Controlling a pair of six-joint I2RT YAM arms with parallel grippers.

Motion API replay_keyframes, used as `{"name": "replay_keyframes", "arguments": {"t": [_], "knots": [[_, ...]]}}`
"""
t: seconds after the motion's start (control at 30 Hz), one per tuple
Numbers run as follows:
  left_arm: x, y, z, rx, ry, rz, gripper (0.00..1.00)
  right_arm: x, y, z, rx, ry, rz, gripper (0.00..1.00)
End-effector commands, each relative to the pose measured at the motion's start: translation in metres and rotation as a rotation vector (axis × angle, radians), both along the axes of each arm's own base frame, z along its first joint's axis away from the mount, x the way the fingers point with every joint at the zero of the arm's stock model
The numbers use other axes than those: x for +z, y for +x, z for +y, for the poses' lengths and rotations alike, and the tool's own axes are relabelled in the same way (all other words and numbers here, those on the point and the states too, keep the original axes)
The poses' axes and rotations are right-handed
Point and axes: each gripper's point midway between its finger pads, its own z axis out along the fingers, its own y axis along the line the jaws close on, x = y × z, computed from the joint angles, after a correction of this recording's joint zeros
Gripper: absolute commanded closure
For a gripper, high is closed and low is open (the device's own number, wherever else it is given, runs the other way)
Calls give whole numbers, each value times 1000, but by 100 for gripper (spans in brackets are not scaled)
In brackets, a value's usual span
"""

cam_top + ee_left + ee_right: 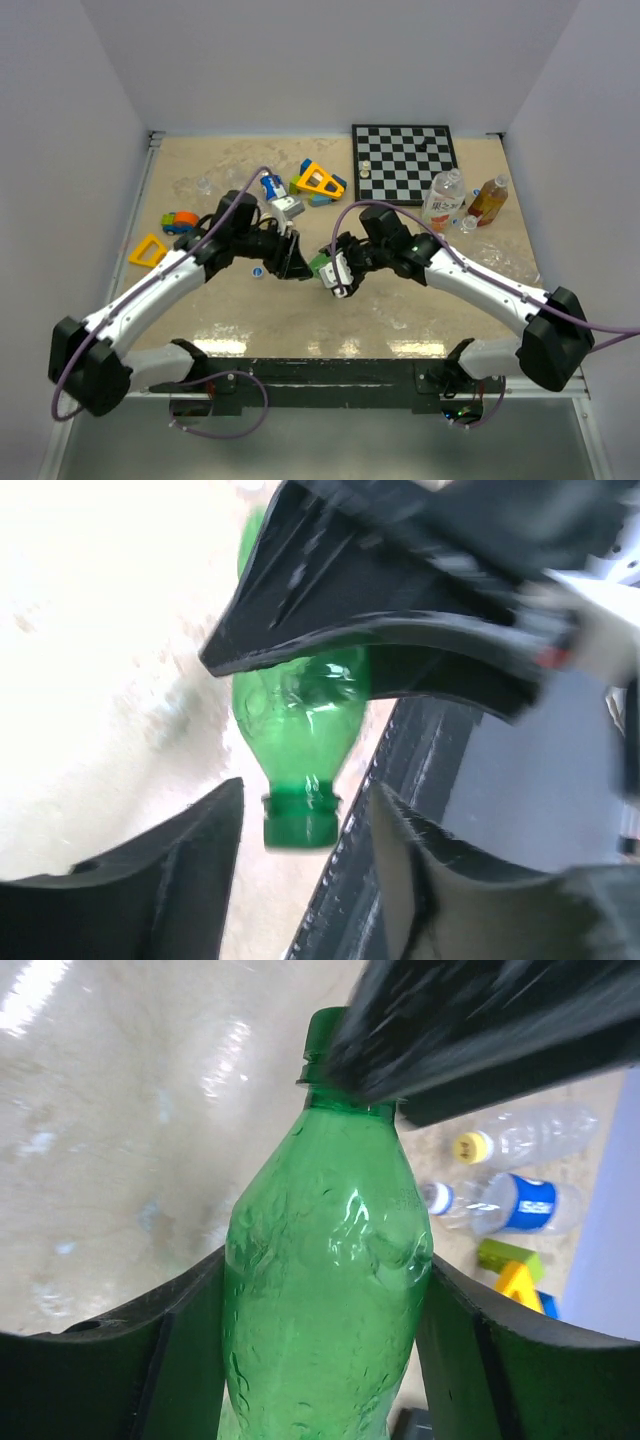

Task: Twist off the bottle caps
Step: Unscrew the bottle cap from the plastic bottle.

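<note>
green bottle gripped by right fingers, cap between parted left fingers.

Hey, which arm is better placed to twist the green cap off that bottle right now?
Left. The left end effector is open astride the green cap, while the right end effector clamps the green bottle by its body, steadying it.

From above, the green bottle shows only as a sliver between the left gripper and the right gripper. In the right wrist view, a blurred left finger covers part of the cap, and the bottom edge cuts off the bottle's base. In the left wrist view, a blurred right finger hides the bottle's middle.
</note>
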Motion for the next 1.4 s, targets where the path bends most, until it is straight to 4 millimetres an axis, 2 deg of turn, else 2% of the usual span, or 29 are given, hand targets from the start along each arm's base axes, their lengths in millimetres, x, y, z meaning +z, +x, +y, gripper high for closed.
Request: {"name": "replay_keyframes", "arguments": {"t": [0.0,0.07,0.13,0.23,0.27,0.33,0.47,0.7,0.87,1.0,1.1,1.23,1.37], "knots": [[67,10,9,95,-183,-331,29,0,-23,-7,7,8,169,100],[82,5,20,158,-237,-418,10,4,-24,-5,3,22,198,100],[86,4,28,206,-262,-474,0,6,-24,-4,0,30,228,100],[79,-11,29,157,-293,-503,0,8,-23,-2,-14,46,293,100],[82,-13,27,135,-323,-533,1,11,-24,-1,-11,63,321,100],[72,-16,25,108,-328,-535,3,18,-23,1,-22,99,374,100],[77,-16,19,91,-389,-556,8,36,-19,6,-56,182,467,100],[74,-3,8,129,-432,-462,35,38,-18,6,-75,206,511,100],[69,-3,4,116,-437,-411,64,37,-18,6,-74,206,512,100],[66,-10,0,75,-443,-369,74,36,-17,6,-74,206,508,100],[63,-14,-4,45,-439,-321,75,36,-17,6,-76,205,505,100],[54,-14,-5,42,-400,-250,61,37,-16,5,-82,207,499,100],[52,-16,-5,30,-386,-246,60,37,-16,5,-83,206,498,100]]}}
